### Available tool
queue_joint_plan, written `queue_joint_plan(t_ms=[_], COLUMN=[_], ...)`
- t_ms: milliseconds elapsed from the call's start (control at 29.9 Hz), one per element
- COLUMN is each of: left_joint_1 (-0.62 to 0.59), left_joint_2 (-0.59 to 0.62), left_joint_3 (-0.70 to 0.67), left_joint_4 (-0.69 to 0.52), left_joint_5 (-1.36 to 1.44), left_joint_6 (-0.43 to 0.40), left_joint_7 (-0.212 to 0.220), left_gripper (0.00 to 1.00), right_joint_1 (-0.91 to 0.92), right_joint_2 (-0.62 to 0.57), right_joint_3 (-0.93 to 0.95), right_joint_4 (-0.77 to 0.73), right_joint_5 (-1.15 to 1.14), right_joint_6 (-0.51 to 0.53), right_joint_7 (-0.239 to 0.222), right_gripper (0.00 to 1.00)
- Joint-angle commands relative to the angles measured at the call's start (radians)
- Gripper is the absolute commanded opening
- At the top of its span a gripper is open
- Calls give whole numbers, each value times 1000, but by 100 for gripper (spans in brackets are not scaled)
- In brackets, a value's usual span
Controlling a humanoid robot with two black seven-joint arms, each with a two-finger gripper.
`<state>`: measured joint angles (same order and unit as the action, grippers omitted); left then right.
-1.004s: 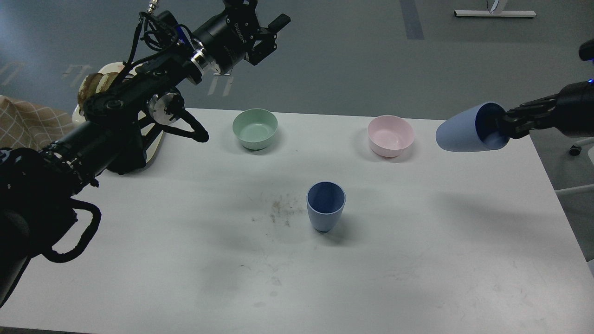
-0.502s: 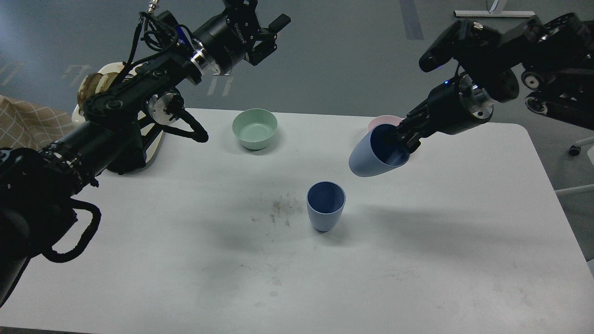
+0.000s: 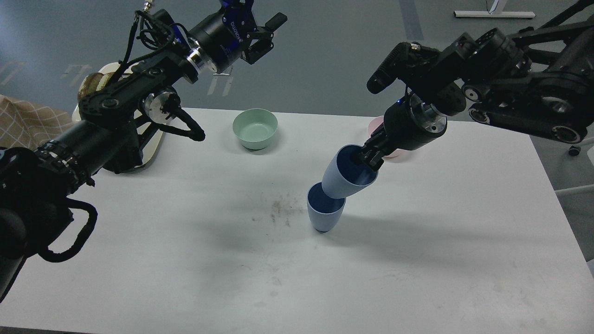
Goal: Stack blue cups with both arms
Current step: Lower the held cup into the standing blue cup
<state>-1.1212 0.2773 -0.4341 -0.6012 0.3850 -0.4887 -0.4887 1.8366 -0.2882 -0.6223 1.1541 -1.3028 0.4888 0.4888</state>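
One blue cup stands upright at the middle of the white table. My right gripper is shut on the rim of the second blue cup, one finger inside it. That cup is tilted, its base right over the mouth of the standing cup; I cannot tell whether the two touch. My left gripper is open and empty, held high near the top of the picture, just left of centre, well away from both cups.
A mint-green bowl sits at the back centre. A pink bowl is mostly hidden behind my right wrist. A white plate with a brown item lies under my left arm at the far left.
My right arm has swung in from the right edge and carried its cup left and down, to just over the standing cup. The left arm has barely moved.
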Motion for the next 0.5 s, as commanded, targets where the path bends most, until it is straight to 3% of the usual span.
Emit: queue_joint_plan(t_ms=[0,469], left_joint_1=[0,0], left_joint_2=[0,10], left_joint_3=[0,0], left_joint_4=[-2,-2], left_joint_5=[0,0], left_joint_6=[0,0], left_joint_7=[0,0], left_gripper=[94,94], right_joint_1=[-8,-16], right_joint_2=[12,34], right_joint_3=[-2,-4], right_joint_4=[-8,-14], right_joint_5=[5,51], right_joint_6=[0,0], right_joint_7=[0,0], right_gripper=[0,0])
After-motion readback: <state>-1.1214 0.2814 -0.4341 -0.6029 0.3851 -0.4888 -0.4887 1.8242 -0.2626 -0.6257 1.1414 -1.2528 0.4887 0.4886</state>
